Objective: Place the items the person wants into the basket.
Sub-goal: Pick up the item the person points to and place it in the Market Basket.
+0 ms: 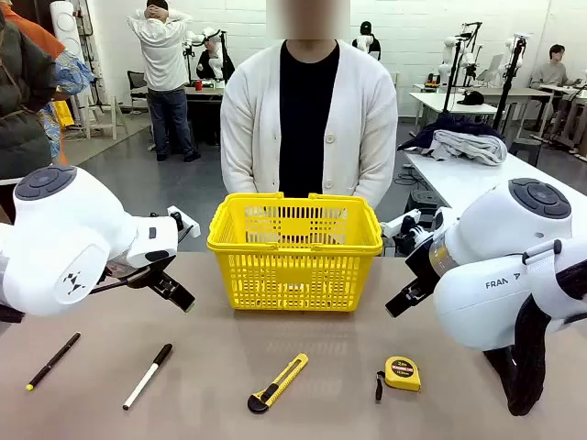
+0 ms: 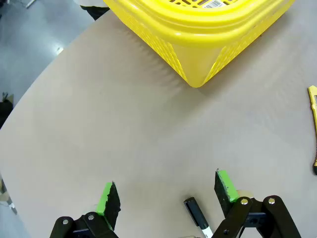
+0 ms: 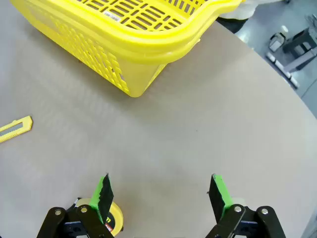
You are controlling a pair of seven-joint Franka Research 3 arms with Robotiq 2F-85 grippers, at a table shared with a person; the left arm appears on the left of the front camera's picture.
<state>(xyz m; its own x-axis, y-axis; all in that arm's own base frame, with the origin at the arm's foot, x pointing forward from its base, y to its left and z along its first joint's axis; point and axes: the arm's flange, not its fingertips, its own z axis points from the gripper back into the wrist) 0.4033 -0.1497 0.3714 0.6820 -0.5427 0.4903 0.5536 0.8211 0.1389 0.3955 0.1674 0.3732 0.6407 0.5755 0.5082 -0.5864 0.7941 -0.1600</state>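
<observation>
**Lettering.** "FRAN" is read on the white casing of the right arm (image 1: 503,282); the rest of the word is cut off by the curve of the shell. A white barcode label (image 2: 214,4) is seen inside the basket, its print too small to read. The marking on the tape measure's face reads "2m".

**Count.**
- One yellow lattice-sided plastic shopping basket (image 1: 293,252) is set at the middle of the beige table (image 1: 321,339), on its far half, just in front of the person in a white cardigan (image 1: 307,119).
- One slim black pen (image 1: 52,361) is laid at the near left.
- One white marker with a black cap (image 1: 148,376) is laid to the right of the pen.
- One yellow-and-black utility knife (image 1: 277,383) is laid near the middle.
- One small yellow-and-black tape measure (image 1: 402,373) is laid at the near right.

**Grippers.** Two are counted. The left gripper (image 2: 166,186) is held above the table with its jaws spread and nothing between them. The right gripper (image 3: 159,184) is likewise spread and unloaded.

**Partly hidden.** In the right wrist view the tape measure is half covered by one finger. In the left wrist view the marker is cut off at the bottom edge.
</observation>
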